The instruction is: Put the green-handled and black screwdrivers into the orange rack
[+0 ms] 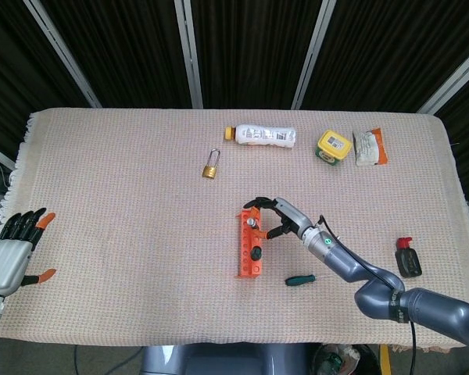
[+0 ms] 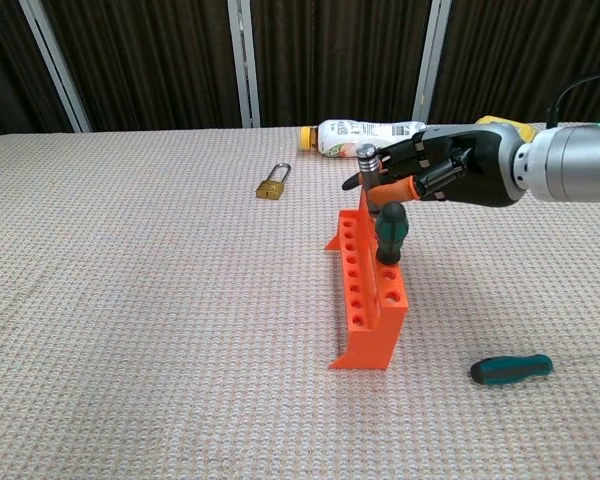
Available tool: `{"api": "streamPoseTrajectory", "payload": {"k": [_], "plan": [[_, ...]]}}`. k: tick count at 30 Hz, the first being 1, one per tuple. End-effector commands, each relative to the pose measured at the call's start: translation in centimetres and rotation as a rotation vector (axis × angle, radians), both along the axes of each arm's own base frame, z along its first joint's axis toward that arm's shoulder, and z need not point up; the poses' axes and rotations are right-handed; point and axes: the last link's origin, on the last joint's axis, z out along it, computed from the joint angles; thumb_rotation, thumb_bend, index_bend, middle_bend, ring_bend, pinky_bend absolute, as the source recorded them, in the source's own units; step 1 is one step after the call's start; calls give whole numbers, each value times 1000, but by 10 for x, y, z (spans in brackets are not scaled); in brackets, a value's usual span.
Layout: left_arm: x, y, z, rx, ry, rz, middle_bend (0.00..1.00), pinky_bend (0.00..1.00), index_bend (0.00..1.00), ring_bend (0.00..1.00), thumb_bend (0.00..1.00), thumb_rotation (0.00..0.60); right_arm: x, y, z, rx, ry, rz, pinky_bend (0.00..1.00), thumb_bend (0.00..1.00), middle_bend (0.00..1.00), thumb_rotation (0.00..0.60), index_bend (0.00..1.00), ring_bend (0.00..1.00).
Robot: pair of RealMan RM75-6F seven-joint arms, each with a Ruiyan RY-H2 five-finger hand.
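Note:
The orange rack (image 1: 247, 248) (image 2: 375, 300) stands mid-table. A dark green-and-black screwdriver (image 2: 390, 231) (image 1: 255, 252) stands upright in one of its holes. My right hand (image 1: 282, 219) (image 2: 443, 175) is at the rack's far end and pinches a silver-topped screwdriver (image 2: 365, 154) (image 1: 252, 222) upright there. Its lower part is hidden behind the rack and my fingers. Another green-handled screwdriver (image 1: 300, 279) (image 2: 511, 369) lies flat on the cloth to the right of the rack. My left hand (image 1: 12, 251) hangs open off the table's left edge, holding nothing.
Along the far side lie a white bottle (image 1: 259, 136) (image 2: 363, 133), a brass padlock (image 1: 209, 168) (image 2: 272, 184), a yellow-green tin (image 1: 334, 147) and a white-orange packet (image 1: 370, 147). A black-and-red object (image 1: 407, 258) sits near the right edge.

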Motion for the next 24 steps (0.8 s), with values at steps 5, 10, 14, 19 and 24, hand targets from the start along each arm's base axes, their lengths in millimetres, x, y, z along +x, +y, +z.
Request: {"api": "streamPoseTrajectory", "payload": {"k": [5,10,14,19,24], "plan": [[0,0,0,0,0,1,0,0,74,0,89,600,3,3,-1,13,-11,3,0,303,204,600,539,0],[0,1,-1,-1,-1,1,0,0,73,0,89,600,5,3,-2,19,-19,-3,0,303,203,600,539,0],[-1,1,-1,-2,-1,4,0,0,73,0,89,600,2,1,-3,18,-16,-19,0,301,200,600,534,0],[-2,1,-1,-1,-1,6,0,0,73,0,89,600,-1,-2,-3,12,-16,-33,0,267,192,600,494,0],[-2,2,-2,-4,-3,3,0,0,73,0,88,600,-1,-1,-3,10,-16,-31,0,192,178,600,409,0]]}}
